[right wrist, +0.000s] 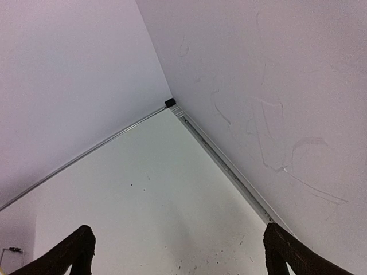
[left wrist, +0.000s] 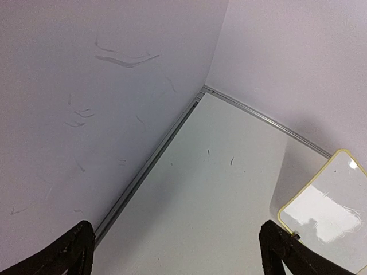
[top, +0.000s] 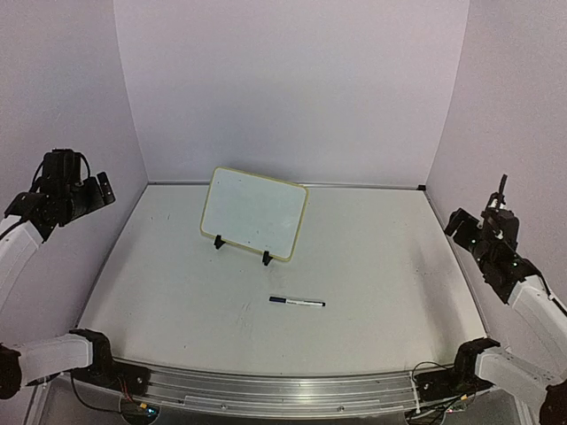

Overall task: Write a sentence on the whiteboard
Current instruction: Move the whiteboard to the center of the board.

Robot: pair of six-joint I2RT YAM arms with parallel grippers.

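The small white whiteboard with a pale-yellow rim stands propped mid-worktop, seemingly blank. Before it lies a slim white marker, long axis left-right, roughly midway between arms. The left pincer and right pincer hang spread, empty, well apart from it.

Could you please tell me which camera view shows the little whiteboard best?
The top external view: the small rectangular yellow-rimmed whiteboard stands whole. The left wrist view catches one corner; the right wrist view shows no clear part of it.
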